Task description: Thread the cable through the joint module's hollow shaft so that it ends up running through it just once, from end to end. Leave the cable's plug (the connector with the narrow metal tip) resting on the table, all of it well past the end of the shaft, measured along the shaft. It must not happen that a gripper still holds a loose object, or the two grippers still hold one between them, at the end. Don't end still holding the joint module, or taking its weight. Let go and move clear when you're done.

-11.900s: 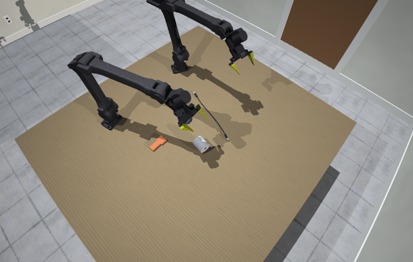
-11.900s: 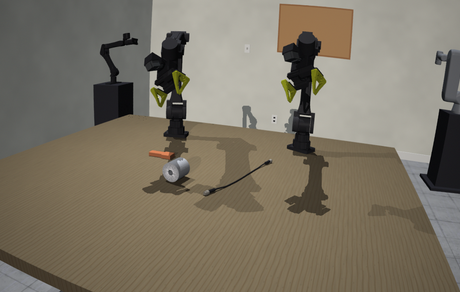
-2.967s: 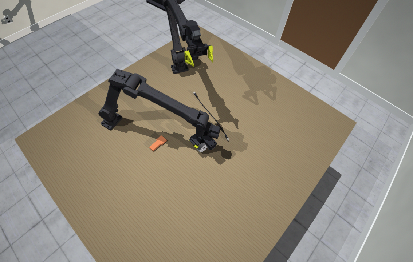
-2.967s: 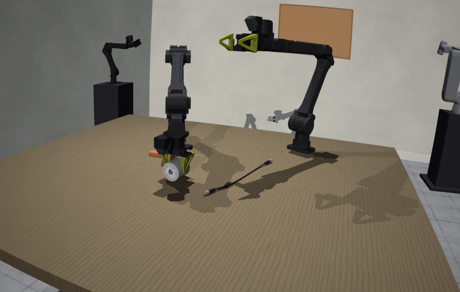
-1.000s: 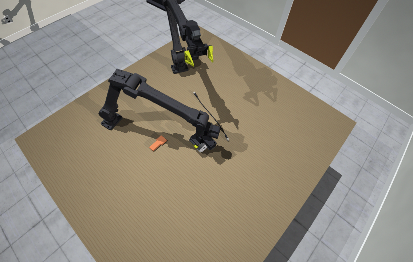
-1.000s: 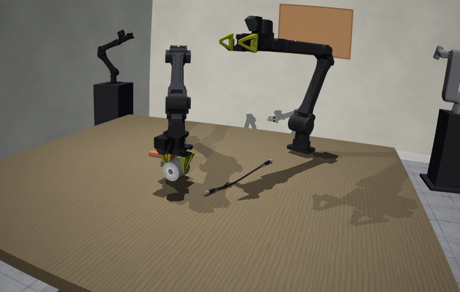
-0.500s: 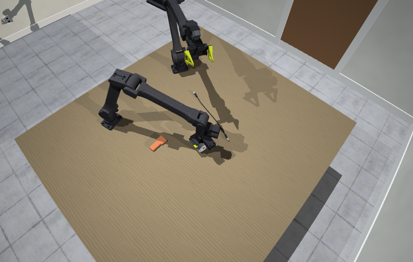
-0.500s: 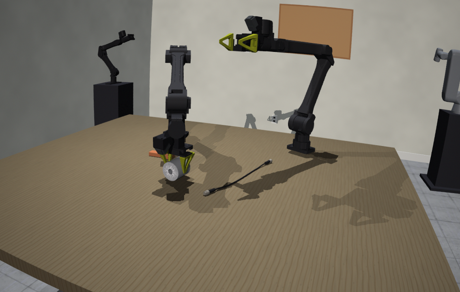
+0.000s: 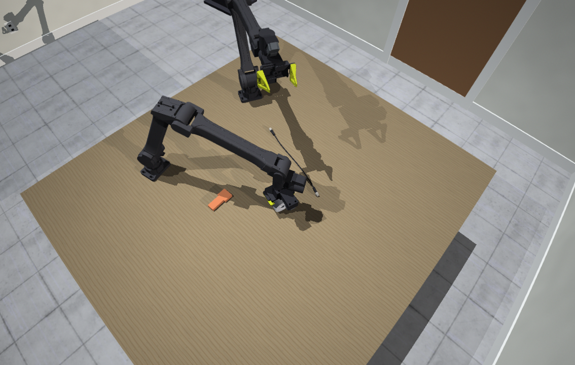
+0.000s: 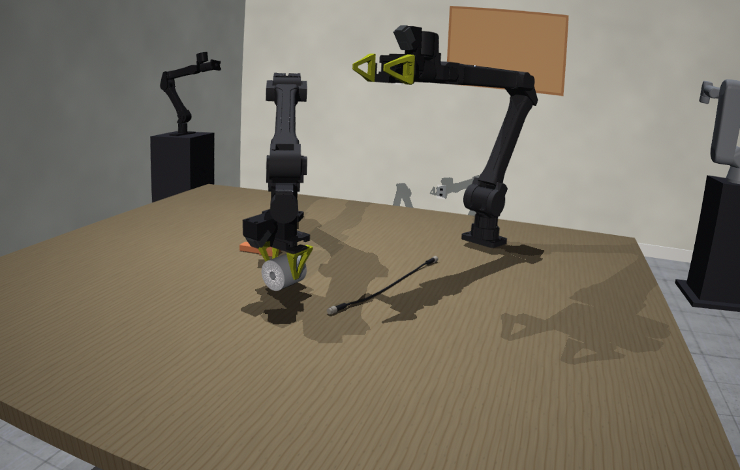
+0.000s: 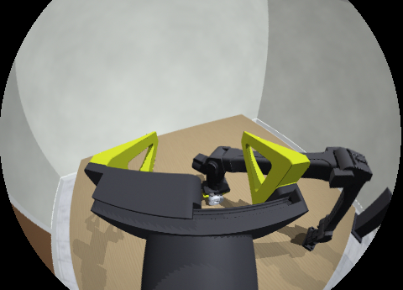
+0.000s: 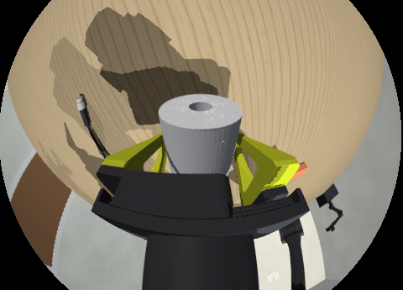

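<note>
Tiled floor point(image 9: 421, 317) point(image 10: 705, 303) frames the wood-grained table point(image 9: 235, 295) point(image 10: 419, 397) point(image 11: 189, 143) point(image 12: 294, 71) in the top view. The cable point(image 9: 291, 156) point(image 10: 387, 285) point(image 12: 97, 141) is seen lying near the right gripper point(image 9: 275, 205) point(image 10: 284, 269) point(image 11: 212, 196) point(image 12: 201, 136), unthreaded; both its ends are shown, but which is the plug cannot be told. The orange block point(image 9: 220, 199) point(image 10: 251, 248) point(image 12: 299, 171) is left off to one side.

In the exterior view, the joint module point(image 9: 280, 207) point(image 10: 285, 273) point(image 11: 215, 200) point(image 12: 197, 145) is seen held above the table, its shaft lying roughly level, a height made plainer here than from the top. The left gripper point(image 9: 282, 88) point(image 10: 382, 68) point(image 11: 199, 136) is raised well away from the cable.

By the left wrist view, that gripper is shown spread fully, with nothing grasped; the cable cannot be made out there.

By the right wrist view, the module is shown clamped between part-open fingers, its bore point(image 10: 272, 275) point(image 12: 201, 107) given a close look that is denied to the left wrist camera. Holding the module ready for threading is judged the step in hand; next, the cable should be gripped near one end by the free gripper and lined up with the bore
</note>
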`<action>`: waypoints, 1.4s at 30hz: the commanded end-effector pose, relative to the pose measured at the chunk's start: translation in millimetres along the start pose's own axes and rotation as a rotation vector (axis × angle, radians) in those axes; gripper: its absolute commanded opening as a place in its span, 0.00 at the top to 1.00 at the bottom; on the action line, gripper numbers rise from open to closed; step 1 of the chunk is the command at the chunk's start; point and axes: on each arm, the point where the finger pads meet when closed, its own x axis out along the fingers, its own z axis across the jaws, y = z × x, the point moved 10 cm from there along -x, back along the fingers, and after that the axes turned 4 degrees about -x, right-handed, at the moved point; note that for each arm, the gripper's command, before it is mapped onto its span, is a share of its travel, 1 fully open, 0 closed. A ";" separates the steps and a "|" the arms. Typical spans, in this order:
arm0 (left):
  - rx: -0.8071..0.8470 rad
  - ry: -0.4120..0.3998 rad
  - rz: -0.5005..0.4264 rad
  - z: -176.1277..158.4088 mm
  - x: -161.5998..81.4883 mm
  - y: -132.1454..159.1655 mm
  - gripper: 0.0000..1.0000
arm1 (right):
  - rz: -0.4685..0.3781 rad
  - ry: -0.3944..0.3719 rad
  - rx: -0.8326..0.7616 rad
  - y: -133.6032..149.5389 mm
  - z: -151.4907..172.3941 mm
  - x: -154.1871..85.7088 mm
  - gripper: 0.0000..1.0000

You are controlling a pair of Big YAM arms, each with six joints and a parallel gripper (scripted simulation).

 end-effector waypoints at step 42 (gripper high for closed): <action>-0.009 -0.010 -0.013 4.9 4.4 -9.2 0.00 | -0.113 -0.106 0.346 -15.9 0.9 -76.2 0.30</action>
